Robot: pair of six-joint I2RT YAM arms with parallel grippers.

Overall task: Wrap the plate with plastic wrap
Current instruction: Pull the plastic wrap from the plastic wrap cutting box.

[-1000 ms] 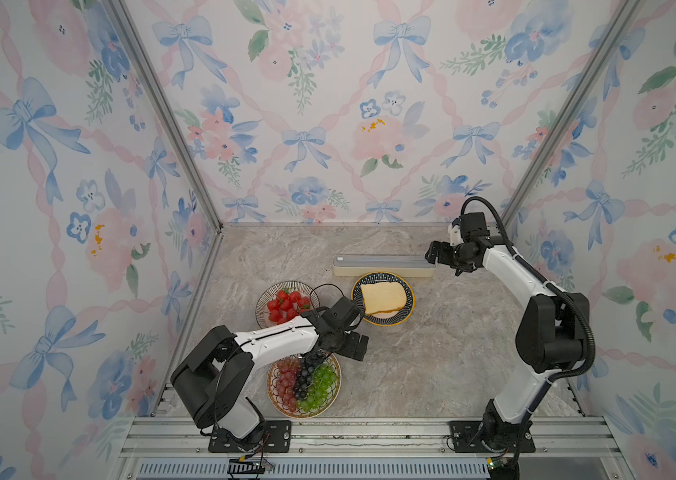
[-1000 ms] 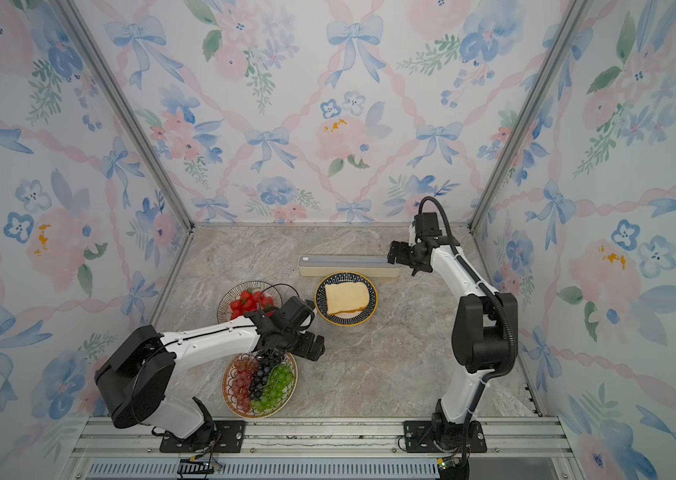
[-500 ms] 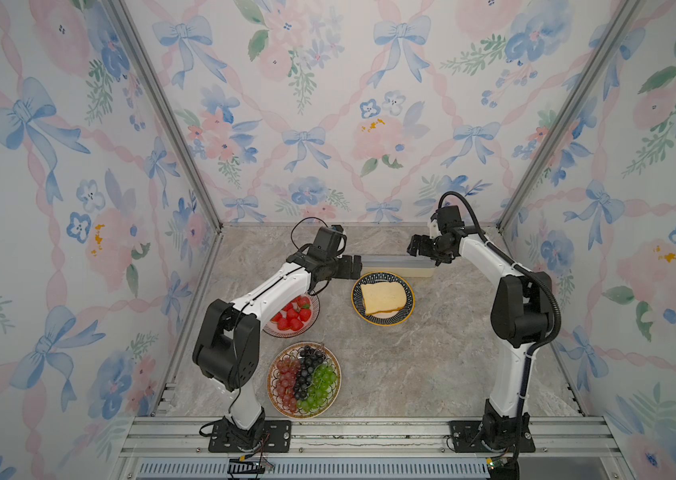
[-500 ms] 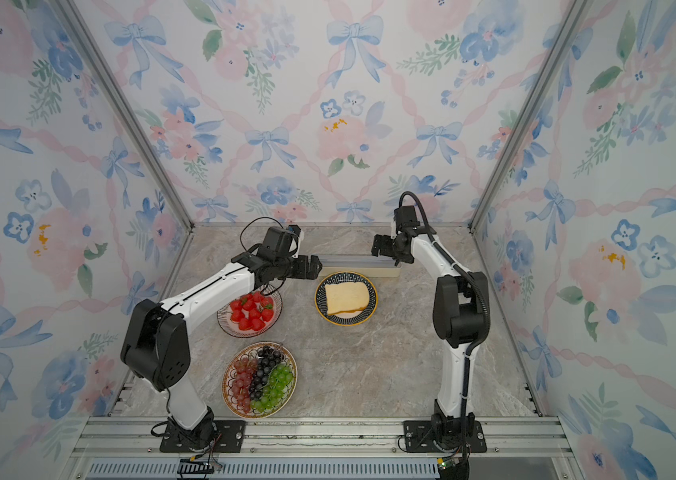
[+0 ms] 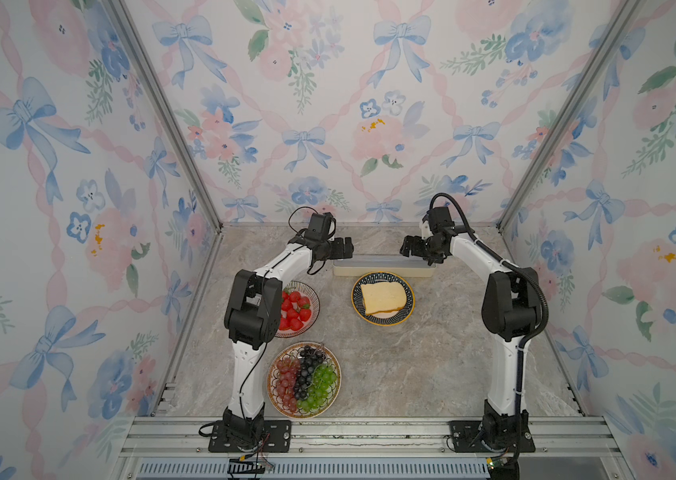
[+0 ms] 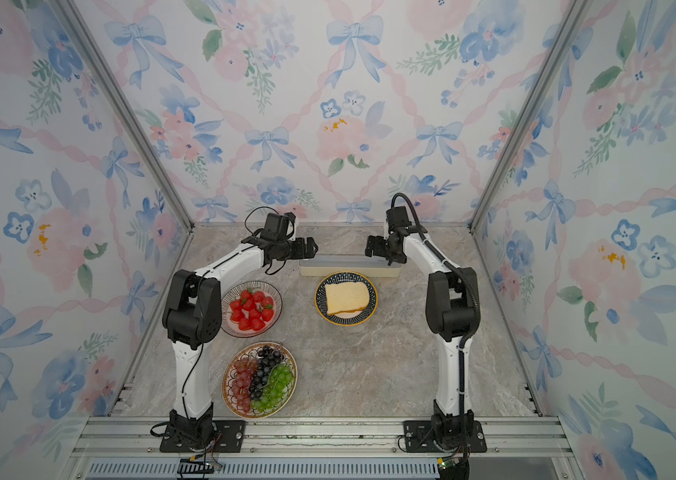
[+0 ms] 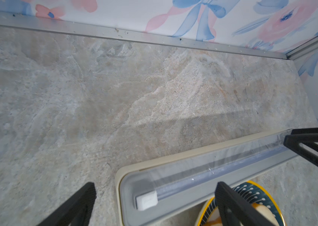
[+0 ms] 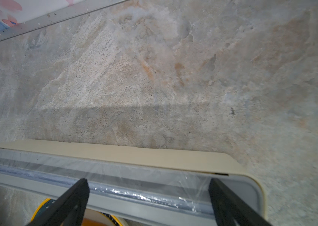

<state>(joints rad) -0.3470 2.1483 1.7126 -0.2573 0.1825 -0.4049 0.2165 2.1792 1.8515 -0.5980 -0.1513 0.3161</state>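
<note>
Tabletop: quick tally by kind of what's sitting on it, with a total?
Plates of food: 3 (bread plate, strawberry plate, grape plate)
Plastic wrap box: 1
Total: 4

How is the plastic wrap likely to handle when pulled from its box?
Probably floppy: the plastic wrap lies thin and wrinkled across the grey top of the box. Its glossy sheen suggests it may cling or slip. The box looks light and sits loose on the table, so it may slide with the pull.
</note>
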